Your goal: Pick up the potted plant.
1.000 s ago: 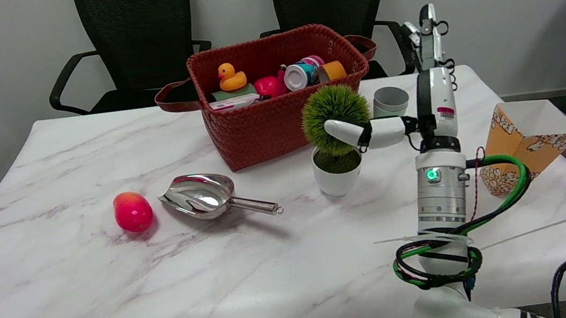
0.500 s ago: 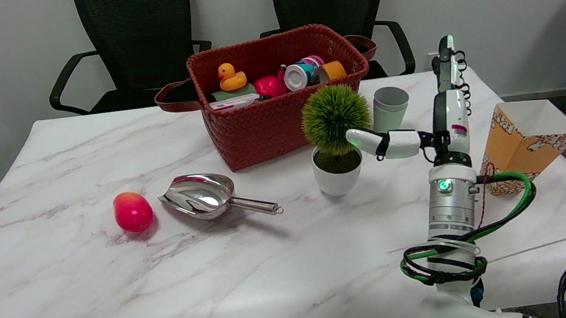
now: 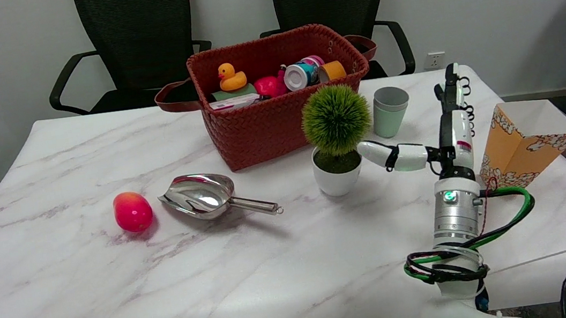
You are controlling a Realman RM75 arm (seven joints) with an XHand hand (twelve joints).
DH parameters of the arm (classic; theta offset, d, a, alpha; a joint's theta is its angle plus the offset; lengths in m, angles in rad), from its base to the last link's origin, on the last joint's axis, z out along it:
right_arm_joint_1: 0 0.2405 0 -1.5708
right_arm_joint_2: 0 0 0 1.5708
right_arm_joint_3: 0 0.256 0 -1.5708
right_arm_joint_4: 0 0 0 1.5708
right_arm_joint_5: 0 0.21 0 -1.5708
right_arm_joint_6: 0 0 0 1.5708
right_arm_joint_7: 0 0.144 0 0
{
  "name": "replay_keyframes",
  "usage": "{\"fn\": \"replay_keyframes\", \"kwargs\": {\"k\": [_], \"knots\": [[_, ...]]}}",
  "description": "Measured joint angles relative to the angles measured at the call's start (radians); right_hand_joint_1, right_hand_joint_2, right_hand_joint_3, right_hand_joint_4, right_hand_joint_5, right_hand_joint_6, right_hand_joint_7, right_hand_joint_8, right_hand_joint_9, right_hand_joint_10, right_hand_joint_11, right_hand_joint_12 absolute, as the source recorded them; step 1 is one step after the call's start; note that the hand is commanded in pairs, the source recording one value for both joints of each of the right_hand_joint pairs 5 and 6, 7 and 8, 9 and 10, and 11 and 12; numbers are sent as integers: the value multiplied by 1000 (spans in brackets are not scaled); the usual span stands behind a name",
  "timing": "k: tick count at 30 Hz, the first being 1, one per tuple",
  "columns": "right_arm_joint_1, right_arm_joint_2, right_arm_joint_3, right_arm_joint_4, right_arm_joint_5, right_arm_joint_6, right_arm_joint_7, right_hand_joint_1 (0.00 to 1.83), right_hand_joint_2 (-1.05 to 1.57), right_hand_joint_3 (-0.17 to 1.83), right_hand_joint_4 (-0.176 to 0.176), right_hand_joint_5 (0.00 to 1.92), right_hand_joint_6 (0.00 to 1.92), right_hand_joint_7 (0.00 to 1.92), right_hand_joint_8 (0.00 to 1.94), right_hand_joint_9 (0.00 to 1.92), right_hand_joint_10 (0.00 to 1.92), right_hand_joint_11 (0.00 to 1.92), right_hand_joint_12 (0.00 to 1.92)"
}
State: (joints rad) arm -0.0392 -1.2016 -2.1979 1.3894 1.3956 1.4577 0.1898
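The potted plant (image 3: 335, 139) is a round green ball of foliage in a small white pot, standing upright on the marble table just in front of the red basket. My right hand (image 3: 439, 131) hovers to its right, seen edge-on, open and holding nothing. Its thumb sticks out to the left, with the tip just right of the pot's rim and apart from the plant. The other fingers point up and away from the pot.
A red woven basket (image 3: 273, 122) full of toys stands behind the plant. Stacked pale green cups (image 3: 389, 111) are at its right rear. An orange popcorn box (image 3: 522, 151) sits right of my arm. A metal scoop (image 3: 209, 194) and a red-yellow fruit (image 3: 132, 211) lie to the left.
My right hand has drawn back to the right and lower. Its thumb, which overlapped the green foliage, now sits clear of the plant. The plant has not moved.
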Motion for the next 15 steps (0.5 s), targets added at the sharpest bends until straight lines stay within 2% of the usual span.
{"fn": "replay_keyframes", "kwargs": {"k": [15], "knots": [[-15, 4, -41, -38, 51, 6, 55, 1118, -138, 458, 0, 0, 0, 96, 96, 241, 241, 108, 108]]}}
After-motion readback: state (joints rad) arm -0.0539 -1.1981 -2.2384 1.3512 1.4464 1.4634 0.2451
